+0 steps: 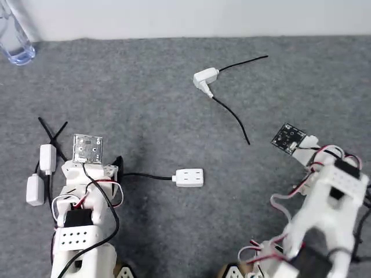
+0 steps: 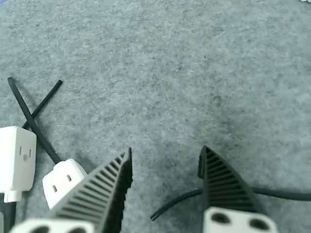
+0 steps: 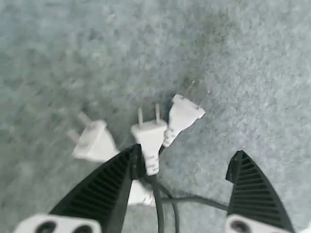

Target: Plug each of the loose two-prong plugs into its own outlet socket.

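Note:
In the right wrist view, three white two-prong plugs lie on the grey carpet: one (image 3: pixel 95 141), a middle one (image 3: pixel 149 137) and a third (image 3: pixel 183 114), prongs pointing away. My right gripper (image 3: pixel 187 151) is open just behind them, its dark finger (image 3: pixel 104 187) beside the middle plug's cord. My left gripper (image 2: pixel 166 153) is open over bare carpet, with two white outlet sockets (image 2: pixel 17 158) (image 2: pixel 63 177) off to one side. In the high view these sockets (image 1: pixel 47 157) (image 1: pixel 35 189) lie beside the left arm, and a third socket (image 1: pixel 189 177) lies mid-table on a black cord.
A white plug piece (image 1: pixel 206 78) with black cords lies toward the back of the table. A clear glass (image 1: pixel 14 43) stands in the far left corner. Crossed black cord ends (image 1: pixel 52 133) lie near the left sockets. The grey carpet (image 1: pixel 145 92) covers the table.

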